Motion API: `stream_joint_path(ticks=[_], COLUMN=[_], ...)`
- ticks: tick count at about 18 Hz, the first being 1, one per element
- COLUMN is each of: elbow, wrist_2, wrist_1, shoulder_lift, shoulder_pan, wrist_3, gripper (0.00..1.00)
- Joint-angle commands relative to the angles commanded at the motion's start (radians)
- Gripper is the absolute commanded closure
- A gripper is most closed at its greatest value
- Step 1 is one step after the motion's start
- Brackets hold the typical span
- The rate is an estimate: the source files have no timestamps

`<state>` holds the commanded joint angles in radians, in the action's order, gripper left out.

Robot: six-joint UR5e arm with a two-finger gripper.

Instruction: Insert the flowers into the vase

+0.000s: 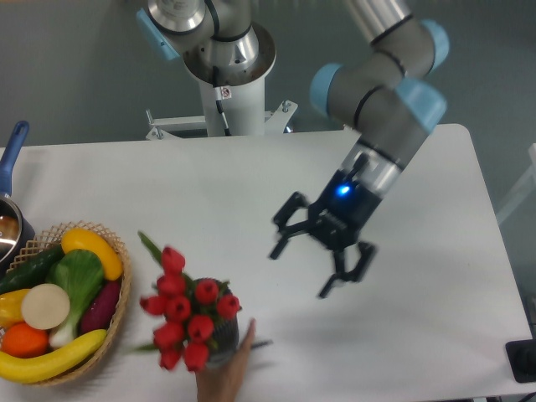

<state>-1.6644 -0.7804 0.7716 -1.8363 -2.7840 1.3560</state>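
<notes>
Camera view: gripper (321, 260) spread wide, holding nothing, hanging above the white table (435, 276) — well apart from the flowers (186, 318). Red tulips blurred, standing in the vase (224, 343) near the front edge, just beside the wicker basket (117, 293). Human hand (224, 375) touching the vase from below.

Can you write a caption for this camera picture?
Open gripper above table, flowers in vase, a hand touching it.
</notes>
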Motion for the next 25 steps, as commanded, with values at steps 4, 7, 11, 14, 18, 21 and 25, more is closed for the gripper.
stream_joint_path(ticks=[4, 7, 11, 14, 18, 21, 25], elbow=[0.002, -0.006, 0.009, 0.012, 0.026, 0.063, 0.110], wrist_2=[-0.181, -0.252, -0.290, -0.330, -0.330, -0.339, -0.425], wrist_1=[0.008, 0.015, 0.130, 0.224, 0.323, 0.422, 0.506], shoulder_lift=[0.067, 0.115, 0.163, 0.190, 0.207, 0.207, 0.197], shoulder_pan=[-0.084, -0.141, -0.204, -0.241, -0.319, -0.354, -0.379], wrist_3=[0.002, 0.015, 0.141, 0.285, 0.467, 0.621, 0.748], gripper=[0.00, 0.00, 0.00, 0.00, 0.00, 0.00, 0.00])
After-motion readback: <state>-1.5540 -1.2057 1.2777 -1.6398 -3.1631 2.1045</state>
